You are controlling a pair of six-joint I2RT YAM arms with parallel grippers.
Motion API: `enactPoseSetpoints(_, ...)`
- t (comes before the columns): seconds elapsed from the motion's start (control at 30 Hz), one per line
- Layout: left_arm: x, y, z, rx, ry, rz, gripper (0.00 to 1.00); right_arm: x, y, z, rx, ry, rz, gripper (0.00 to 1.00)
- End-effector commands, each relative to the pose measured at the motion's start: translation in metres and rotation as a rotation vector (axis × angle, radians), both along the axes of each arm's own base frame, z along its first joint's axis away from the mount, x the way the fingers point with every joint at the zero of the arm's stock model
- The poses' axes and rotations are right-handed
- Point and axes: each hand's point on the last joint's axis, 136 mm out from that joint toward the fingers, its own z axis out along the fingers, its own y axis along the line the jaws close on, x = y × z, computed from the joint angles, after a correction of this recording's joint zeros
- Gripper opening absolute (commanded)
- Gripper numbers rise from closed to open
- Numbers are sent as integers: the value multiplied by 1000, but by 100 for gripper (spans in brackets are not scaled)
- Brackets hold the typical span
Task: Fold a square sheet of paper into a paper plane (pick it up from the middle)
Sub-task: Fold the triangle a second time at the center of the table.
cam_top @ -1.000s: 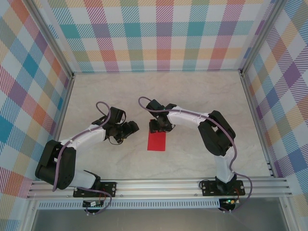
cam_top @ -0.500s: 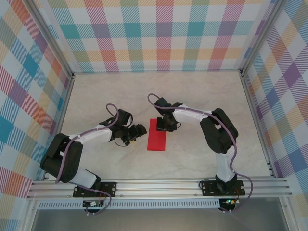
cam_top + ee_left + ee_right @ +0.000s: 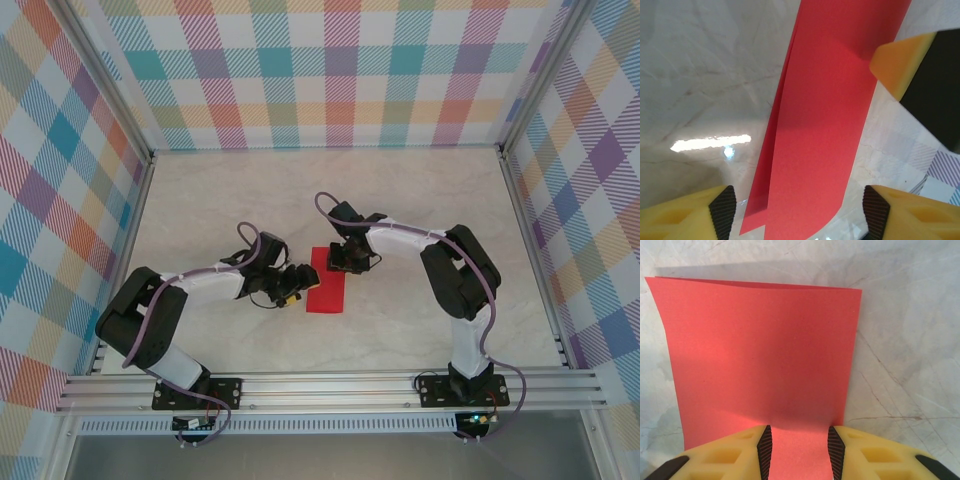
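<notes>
Top view: square sheet of paper (image 3: 326, 285) lies flat on the bench (image 3: 200, 200), folded to a narrow red rectangle, long axis running near-to-far. It sits immediately right of the left tool (image 3: 292, 287), which meets its left long edge about mid-length; touching or just beside, can't tell. The sheet's far end is under the right tool (image 3: 350, 261). Both arms are close, the left nearer the sheet's middle. Left wrist view: jaws stand wide, nothing gripped. The red strip starts between the two fingers (image 3: 690, 212) and runs ahead of the tool, leaning right. Two layers show split along the strip's left edge, so that looks like the loose side. One finger (image 3: 900, 65) of the right tool sits on the strip ahead and to the right. Right wrist view: jaws partly apart, a narrow gap with flat paper showing in it, not pinching it, more likely pinning it down. The rest of the sheet spreads ahead of the tool. My read: the next fold depends on the left tool working that split edge while the right holds.
</notes>
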Motion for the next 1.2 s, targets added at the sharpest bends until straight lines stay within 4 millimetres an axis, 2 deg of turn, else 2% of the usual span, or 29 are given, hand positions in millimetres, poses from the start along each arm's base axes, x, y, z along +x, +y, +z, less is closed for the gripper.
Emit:
enactPoseSetpoints(0.0,-14,-6,-6,-37,46,-21,66,-8,-6,-14,-10,43,-17,38)
enactPoseSetpoints(0.23,-20,-13,-8,-93,65,-29,48,-9,-7,-15,-11,46,-19,37)
enactPoseSetpoints(0.6,-17,-15,-11,-101,54,-25,29,-9,-6,-15,3,51,-22,37)
enactPoseSetpoints(0.7,-14,-12,-13,-82,37,-6,21,-5,2,-3,60,33,-12,37)
enactPoseSetpoints(0.8,-10,-9,-15,-63,23,9,14,4,11,19,138,-16,6,38)
enactPoseSetpoints(0.97,-6,-5,-21,-29,11,22,9,6,21,53,229,-88,61,40)
enactPoseSetpoints(1.03,-5,-4,-21,-16,7,23,8,2,19,56,234,-89,70,40)
enactPoseSetpoints(1.17,-3,-5,-20,-13,2,17,8,-12,12,46,227,-45,75,37)
